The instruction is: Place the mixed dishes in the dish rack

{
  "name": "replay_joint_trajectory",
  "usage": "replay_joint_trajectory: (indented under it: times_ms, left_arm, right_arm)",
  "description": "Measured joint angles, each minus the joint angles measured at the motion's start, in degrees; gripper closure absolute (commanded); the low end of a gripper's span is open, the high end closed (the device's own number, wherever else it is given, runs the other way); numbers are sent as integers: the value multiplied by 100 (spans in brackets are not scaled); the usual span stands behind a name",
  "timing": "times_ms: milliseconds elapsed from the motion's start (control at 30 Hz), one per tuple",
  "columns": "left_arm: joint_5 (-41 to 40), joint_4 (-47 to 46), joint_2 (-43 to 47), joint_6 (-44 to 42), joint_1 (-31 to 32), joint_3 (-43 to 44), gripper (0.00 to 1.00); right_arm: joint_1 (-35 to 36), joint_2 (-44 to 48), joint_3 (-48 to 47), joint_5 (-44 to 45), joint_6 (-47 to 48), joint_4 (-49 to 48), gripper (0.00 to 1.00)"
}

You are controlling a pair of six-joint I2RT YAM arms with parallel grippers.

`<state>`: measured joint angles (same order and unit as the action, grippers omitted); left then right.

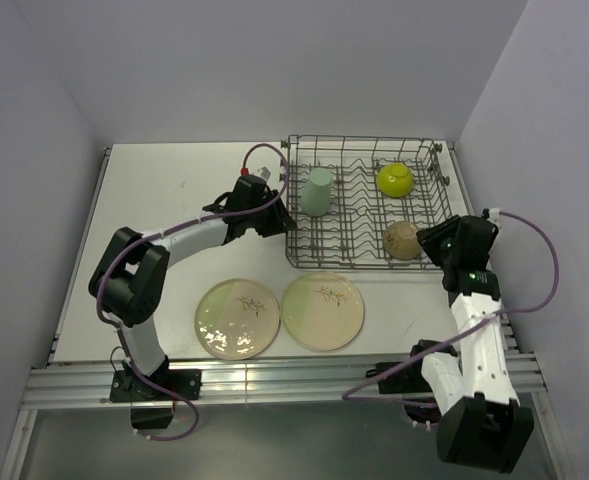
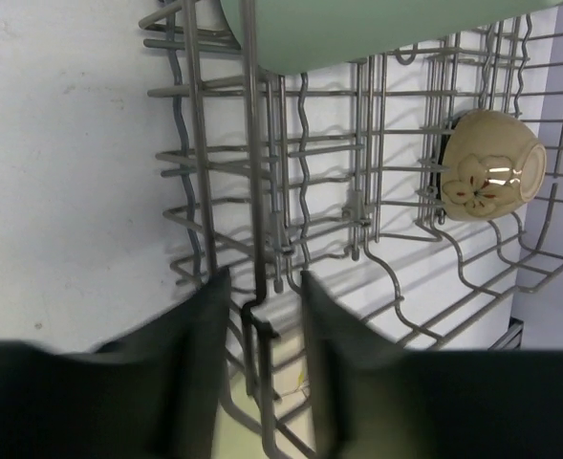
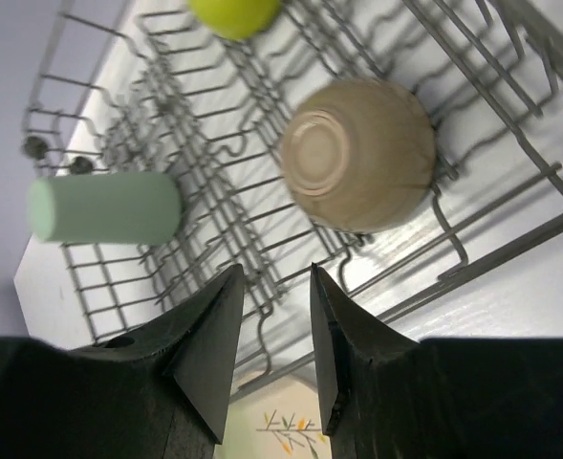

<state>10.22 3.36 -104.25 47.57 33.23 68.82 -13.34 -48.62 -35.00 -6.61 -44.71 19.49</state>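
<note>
The left gripper [image 2: 262, 287] fills the 6 o'clock edge. Its two dark fingers stand parted, with an upright wire of the rack [image 2: 252, 143] between them, nearer the left finger. The mint cup [image 2: 377, 29] is at 12 o'clock, cut off by the frame. A tan cup [image 2: 491, 167] with a flower pattern sits in the rack at 2 o'clock. The white table [image 2: 61, 191] shows at 9 o'clock.

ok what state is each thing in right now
dish rack: holds three dishes
mint cup: in the rack
lime bowl: in the rack
beige cup: in the rack
left plate: flat on the table, not loaded
right plate: flat on the table, not loaded
left gripper: open, astride a rack wire
right gripper: open, empty
</note>
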Motion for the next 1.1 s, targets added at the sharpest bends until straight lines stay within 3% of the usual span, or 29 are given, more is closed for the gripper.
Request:
replay_joint_trajectory:
  times_ms: [167, 267, 467, 667, 867, 1100]
  left_arm:
    - [-20, 243, 420, 22, 0, 9, 36]
    - [-81, 382, 664, 15, -2, 146, 20]
    - [-372, 837, 1237, 11, 2, 258, 18]
    - [-870, 1445, 2358, 0, 109, -52, 19]
    - [-1272, 1971, 3554, 22, 557, -831, 23]
    - [-1449, 2409, 3930, 275, 1263, -1408, 23]
  right_arm:
    - [348, 695, -505, 48, 660, 717, 59]
    - [1056, 933, -527, 188, 772, 1226, 59]
    - [2870, 984, -302, 522, 341, 1963, 60]
    - [4026, 953, -131, 1045, -380, 2494, 62]
    - [5169, 739, 509, 1449, -1305, 2747, 62]
    - [6546, 400, 702, 1821, -2002, 2745, 63]
